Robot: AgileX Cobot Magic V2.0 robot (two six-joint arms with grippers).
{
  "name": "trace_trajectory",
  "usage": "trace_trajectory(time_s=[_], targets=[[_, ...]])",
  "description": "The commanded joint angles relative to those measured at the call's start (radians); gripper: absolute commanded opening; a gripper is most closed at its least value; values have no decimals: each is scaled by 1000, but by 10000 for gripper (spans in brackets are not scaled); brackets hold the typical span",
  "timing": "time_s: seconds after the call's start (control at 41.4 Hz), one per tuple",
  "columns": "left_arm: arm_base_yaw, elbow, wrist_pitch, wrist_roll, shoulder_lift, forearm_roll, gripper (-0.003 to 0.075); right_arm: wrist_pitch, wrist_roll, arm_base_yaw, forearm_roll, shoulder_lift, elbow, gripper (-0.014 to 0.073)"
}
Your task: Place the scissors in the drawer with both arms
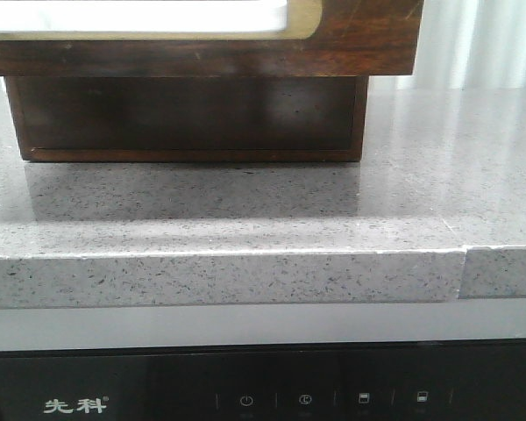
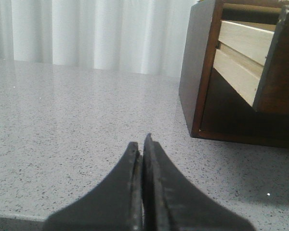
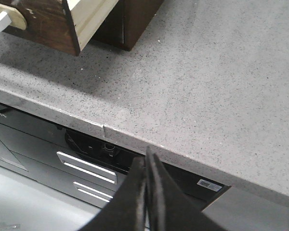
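Note:
The dark brown drawer (image 1: 245,35) with a white panel in a gold frame stands pulled out of the cabinet (image 1: 188,118) at the top of the front view. It also shows in the left wrist view (image 2: 260,57) and in the right wrist view (image 3: 53,24). The scissors are not in view. My left gripper (image 2: 142,144) is shut and empty over the grey counter, to the left of the cabinet. My right gripper (image 3: 148,159) is shut and empty, hovering past the counter's front edge. Neither gripper shows in the front view.
The grey speckled counter (image 1: 263,202) has a seam at its front edge (image 1: 465,263). Below it is a black appliance panel (image 1: 263,386) with touch icons. White curtains (image 2: 86,33) hang behind the counter. Drawer handles (image 3: 86,168) show below the counter.

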Motion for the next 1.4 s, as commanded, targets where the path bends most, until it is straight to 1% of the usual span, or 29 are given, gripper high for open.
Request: trace_trajectory(time_s=[0.0,0.097,0.241,0.555,0.627,0.676,0.772,0.845,0.917,0.965,1.038,1.11,1.231,1.375], targets=[[-1,25,-84,-4,-19,-3,-20,-71,-7,-6,-12,10,-19,-67],[-1,25,-84,-4,-19,-3,-20,-71,-7,-6,-12,10,-19,-67],[-44,25,-84,-4,-19,-3,-20,-70,-7,-6,-12,10,-19,-67],[-46,25,-84,-4,-19,-3,-20,-69,-7,-9,-12,10,-11,-67],[-46,25,-84,-4,-19,-3,-20,-74,-7,-35,-9,7,9,-67],[-46,25,-84,-4,-19,-3,-20,-92,-7,-81,-17,-3,38,-67],[-46,25,-84,-4,-19,-3,-20,-225,-7,-192,-31,-63,145,-67],[-46,25,-84,-4,-19,-3,-20,-371,-7,-269,-31,-124,261,-67],[-46,25,-84,-4,-19,-3,-20,-563,-7,-341,-30,-193,403,-67],[-46,25,-84,-4,-19,-3,-20,-681,-7,-367,-30,-230,493,-67],[-46,25,-84,-4,-19,-3,-20,-852,-7,-375,-30,-278,622,-67],[-46,25,-84,-4,-19,-3,-20,-979,-7,-375,-30,-319,732,-67],[-46,25,-84,-4,-19,-3,-20,-1107,-6,-375,-18,-385,853,-67],[-46,25,-84,-4,-19,-3,-20,-1184,-6,-367,-12,-435,936,-67]])
